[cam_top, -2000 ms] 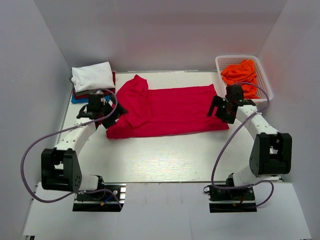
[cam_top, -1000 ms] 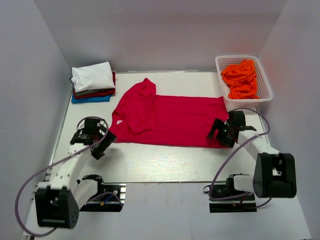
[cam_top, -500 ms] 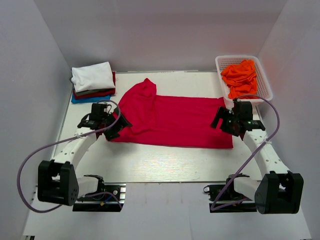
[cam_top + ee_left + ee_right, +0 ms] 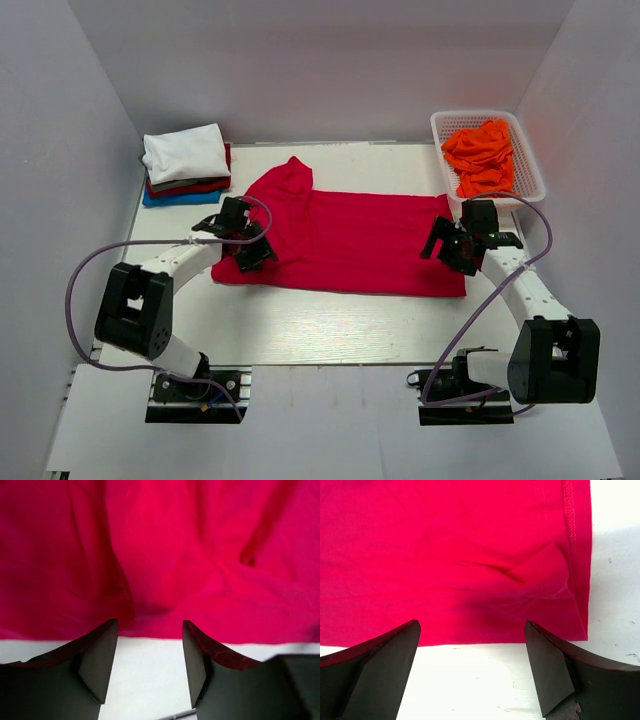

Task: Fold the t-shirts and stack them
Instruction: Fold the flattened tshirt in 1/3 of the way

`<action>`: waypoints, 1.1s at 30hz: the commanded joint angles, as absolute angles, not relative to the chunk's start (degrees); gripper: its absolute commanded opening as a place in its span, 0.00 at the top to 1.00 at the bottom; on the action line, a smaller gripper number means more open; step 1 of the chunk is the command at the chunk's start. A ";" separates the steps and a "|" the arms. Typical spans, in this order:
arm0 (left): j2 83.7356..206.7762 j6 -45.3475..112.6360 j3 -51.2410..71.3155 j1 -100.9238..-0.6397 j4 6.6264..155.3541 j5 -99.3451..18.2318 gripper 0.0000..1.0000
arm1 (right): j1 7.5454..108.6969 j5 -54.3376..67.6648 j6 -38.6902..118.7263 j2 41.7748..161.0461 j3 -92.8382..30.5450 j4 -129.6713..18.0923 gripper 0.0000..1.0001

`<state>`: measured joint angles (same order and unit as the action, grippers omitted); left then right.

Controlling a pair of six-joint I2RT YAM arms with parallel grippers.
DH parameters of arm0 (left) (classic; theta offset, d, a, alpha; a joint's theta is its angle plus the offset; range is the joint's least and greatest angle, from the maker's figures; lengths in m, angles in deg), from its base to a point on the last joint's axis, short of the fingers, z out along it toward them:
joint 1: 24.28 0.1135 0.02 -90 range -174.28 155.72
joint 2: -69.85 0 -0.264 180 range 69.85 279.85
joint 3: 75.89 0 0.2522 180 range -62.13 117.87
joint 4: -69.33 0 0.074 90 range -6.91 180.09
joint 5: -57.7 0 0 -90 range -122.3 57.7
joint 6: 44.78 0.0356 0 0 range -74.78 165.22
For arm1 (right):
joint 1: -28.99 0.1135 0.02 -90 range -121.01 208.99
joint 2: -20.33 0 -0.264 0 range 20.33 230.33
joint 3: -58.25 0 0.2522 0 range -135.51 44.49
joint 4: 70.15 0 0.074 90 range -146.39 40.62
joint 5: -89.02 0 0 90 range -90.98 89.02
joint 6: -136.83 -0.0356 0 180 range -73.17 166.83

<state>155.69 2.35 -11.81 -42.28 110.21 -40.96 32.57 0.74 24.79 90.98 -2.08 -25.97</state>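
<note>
Because the red shirt [image 4: 350,240] has to be folded, it lies spread out across the tabletop [image 4: 320,320], its top end by the left hand [image 4: 247,247] and its hem by the right hand [image 4: 452,250]. Each hand sits low at the near edge of the cloth with fingers [image 4: 375,670] apart and nothing between them, the right wide and the left a bit less, which looks like getting ready to pinch that edge. The folded pile [image 4: 185,165] sits at the far left corner so this shirt can go on top, and orange shirts [image 4: 480,150] wait in the basket [image 4: 440,125].
</note>
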 commanded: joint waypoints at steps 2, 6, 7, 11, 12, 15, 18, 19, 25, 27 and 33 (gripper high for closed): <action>158.08 2.77 -7.90 -43.44 110.26 -36.16 0.42 | 32.33 -0.71 24.77 91.08 -4.91 -25.01 0.10; 161.77 2.77 -4.84 -43.97 108.23 -35.55 0.63 | 32.33 -2.63 25.21 90.91 -4.91 -24.92 0.10; 162.57 2.77 -4.04 -43.97 108.75 -35.55 0.75 | 32.33 -2.65 25.47 90.82 -4.99 -24.83 0.10; 164.60 4.08 -0.35 -44.50 109.99 -35.02 1.00 | 32.33 -3.88 25.91 90.47 -5.26 -23.96 0.10; 164.60 4.96 1.13 -45.11 109.99 -35.02 1.00 | 32.25 -4.23 25.83 90.21 -5.35 -23.87 0.10; 166.08 7.24 4.47 -45.63 111.04 -35.02 1.00 | 32.33 -4.06 25.91 89.94 -5.00 -23.78 0.10; 170.03 10.83 8.96 -46.25 111.83 -35.01 0.97 | 32.33 -4.05 25.74 90.29 -5.52 -22.12 0.10; 171.52 11.90 10.62 -46.25 113.84 -35.02 0.96 | 32.25 -4.49 25.91 90.29 -6.04 -21.85 0.10; 185.50 23.75 29.50 -48.53 123.15 -36.33 0.72 | 32.33 -5.81 26.18 89.41 -6.66 -19.83 0.10; 188.67 26.57 34.26 -49.33 124.49 -35.37 0.71 | 32.42 -6.07 26.44 89.06 -6.58 -19.56 0.10; 193.59 32.83 43.58 -52.40 129.14 -38.10 0.36 | 32.25 -5.64 26.53 88.80 -6.75 -19.30 0.10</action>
